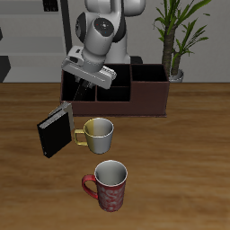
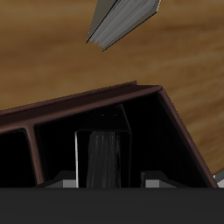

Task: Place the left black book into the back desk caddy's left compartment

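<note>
With the black book (image 2: pixel 102 159) already standing in the back desk caddy's (image 1: pixel 148 101) left compartment (image 1: pixel 74 87), the claw (image 1: pixel 88 79) hangs open above it, leaving only withdrawal.

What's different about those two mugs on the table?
The red mug has a dark red patterned body and a red handle; the pale mug is greyish white with yellow on the handle side and a yellow handle. The red mug stands alone nearer the table's front edge; the pale mug stands farther back, beside the upright black book. Both are upright and open-topped, with their handles turned toward the same side.
</note>
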You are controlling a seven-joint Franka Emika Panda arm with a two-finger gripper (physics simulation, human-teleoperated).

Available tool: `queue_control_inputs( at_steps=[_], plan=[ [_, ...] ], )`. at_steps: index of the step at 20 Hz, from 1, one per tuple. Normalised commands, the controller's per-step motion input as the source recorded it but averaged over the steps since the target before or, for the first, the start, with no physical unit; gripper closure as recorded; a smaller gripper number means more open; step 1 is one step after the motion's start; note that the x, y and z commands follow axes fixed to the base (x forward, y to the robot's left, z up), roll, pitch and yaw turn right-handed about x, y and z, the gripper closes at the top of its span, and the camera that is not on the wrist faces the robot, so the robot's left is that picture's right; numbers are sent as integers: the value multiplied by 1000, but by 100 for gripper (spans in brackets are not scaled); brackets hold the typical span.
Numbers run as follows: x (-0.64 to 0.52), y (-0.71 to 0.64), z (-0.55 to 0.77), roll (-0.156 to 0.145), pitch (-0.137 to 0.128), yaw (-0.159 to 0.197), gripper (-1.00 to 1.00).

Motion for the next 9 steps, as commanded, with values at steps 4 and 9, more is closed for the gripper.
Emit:
queue_control_inputs(
  at_steps=[4, 9],
  plan=[
    [57, 8, -13, 10, 17, 1, -100],
    [27, 29, 61, 14, 0, 30, -100]
  ],
)
